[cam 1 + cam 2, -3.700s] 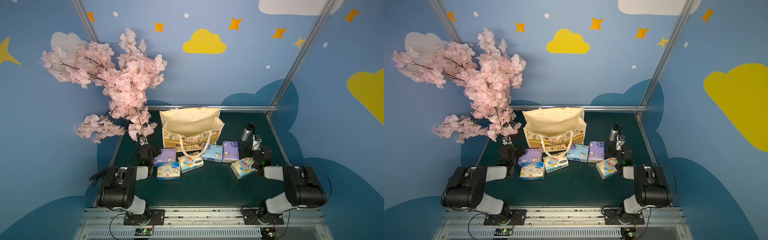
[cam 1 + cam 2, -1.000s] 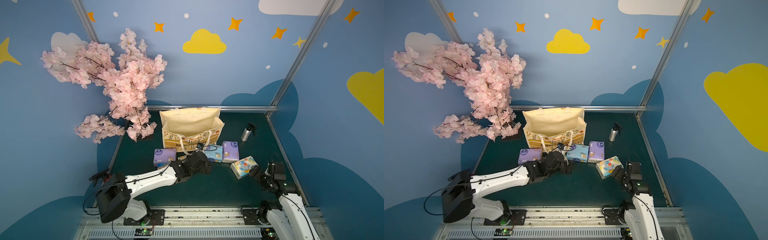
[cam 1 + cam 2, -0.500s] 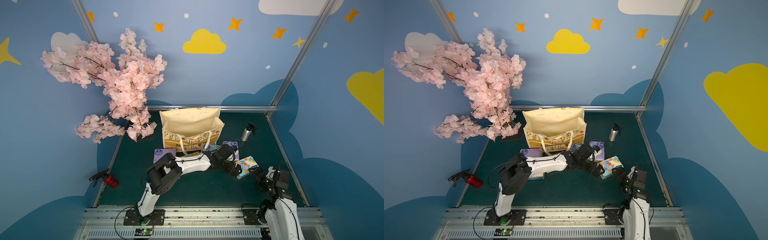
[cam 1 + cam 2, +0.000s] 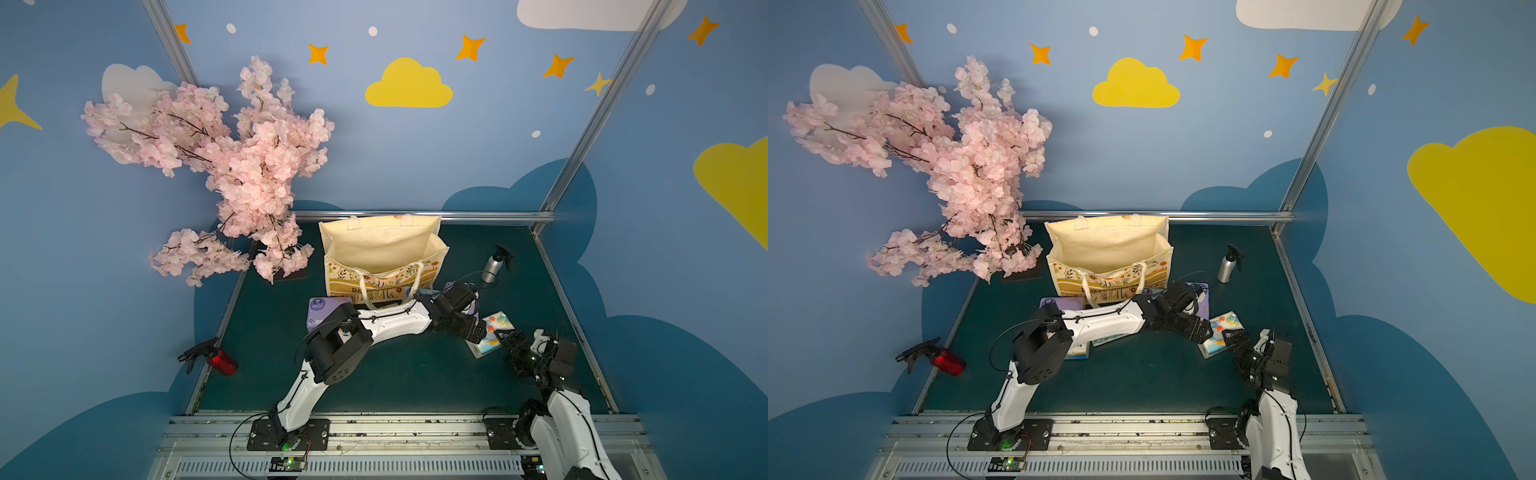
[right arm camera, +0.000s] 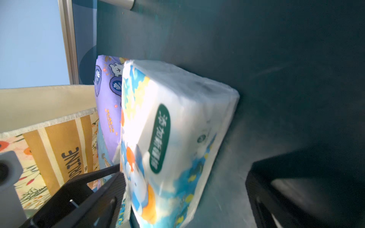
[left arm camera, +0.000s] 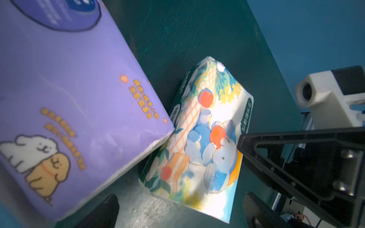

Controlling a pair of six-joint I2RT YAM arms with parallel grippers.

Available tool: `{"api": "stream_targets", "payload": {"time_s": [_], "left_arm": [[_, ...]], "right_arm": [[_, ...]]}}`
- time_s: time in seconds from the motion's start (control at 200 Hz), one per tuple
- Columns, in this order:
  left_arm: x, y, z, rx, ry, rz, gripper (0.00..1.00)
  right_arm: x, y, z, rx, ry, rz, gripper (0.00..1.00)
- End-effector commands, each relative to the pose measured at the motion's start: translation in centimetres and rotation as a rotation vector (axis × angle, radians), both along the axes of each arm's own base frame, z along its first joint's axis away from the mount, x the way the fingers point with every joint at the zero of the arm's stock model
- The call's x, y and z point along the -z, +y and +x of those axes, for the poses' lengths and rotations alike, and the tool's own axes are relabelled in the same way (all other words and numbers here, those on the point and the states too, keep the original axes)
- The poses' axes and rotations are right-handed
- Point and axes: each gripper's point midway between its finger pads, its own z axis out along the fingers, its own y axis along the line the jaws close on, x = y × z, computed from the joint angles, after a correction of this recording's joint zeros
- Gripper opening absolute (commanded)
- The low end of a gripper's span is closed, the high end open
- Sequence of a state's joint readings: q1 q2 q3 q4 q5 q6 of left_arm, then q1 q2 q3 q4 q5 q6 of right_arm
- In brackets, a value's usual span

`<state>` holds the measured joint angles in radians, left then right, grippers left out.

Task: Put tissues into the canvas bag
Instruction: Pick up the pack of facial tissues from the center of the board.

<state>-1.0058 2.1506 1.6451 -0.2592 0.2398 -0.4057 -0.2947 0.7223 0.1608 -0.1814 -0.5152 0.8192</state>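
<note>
The left gripper [image 4: 483, 331] has its fingers released and its jaws spread wide. In the left wrist view, the cartoon-print tissue pack [image 6: 207, 148] lies flat on the green table [image 6: 197, 29] just ahead of the fingertips, and nothing is clamped. A purple tissue pack [image 6: 69, 88] lies to one side of the fingers, close against the cartoon-print tissue pack. Whether the two touch cannot be told.

The right gripper [image 4: 508, 338] also has its fingers released and its jaws spread wide. In the right wrist view the same pack sits between its fingers, but contact cannot be confirmed.

In both top views the two grippers face each other across this pack. The canvas bag [image 4: 382, 249] stands upright and open, well apart from both sets of fingers. A silver spray bottle [image 4: 491, 268] stands beyond the fingers, clear of them.
</note>
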Motion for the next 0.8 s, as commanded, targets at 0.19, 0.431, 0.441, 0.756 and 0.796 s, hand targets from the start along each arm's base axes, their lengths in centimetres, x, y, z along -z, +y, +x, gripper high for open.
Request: {"api": "stream_targets", "payload": {"time_s": [0.19,0.431,0.441,0.756,0.796], "left_arm": [[2.2,-0.5,1.9,-0.023,0.088,0.006,0.99],[1.5,-2.6,0.0,0.054,0.136,-0.067,0.99],[1.3,-2.6,-0.1,0.056,0.137,-0.072,0.99],[-0.8,-3.4,-4.0,0.139,0.239,-0.200,1.00],[-1.2,-3.3,-4.1,0.136,0.242,-0.216,1.00]], "right_arm": [[0.5,-0.7,1.5,0.013,-0.014,0.014,0.96],[1.0,-0.3,2.1,-0.036,-0.005,0.028,0.96],[1.0,-0.3,2.1,-0.038,-0.006,0.028,0.96],[-0.4,0.7,2.8,-0.103,-0.094,0.054,0.95],[-0.5,0.8,2.6,-0.109,-0.096,0.057,0.94]]}}
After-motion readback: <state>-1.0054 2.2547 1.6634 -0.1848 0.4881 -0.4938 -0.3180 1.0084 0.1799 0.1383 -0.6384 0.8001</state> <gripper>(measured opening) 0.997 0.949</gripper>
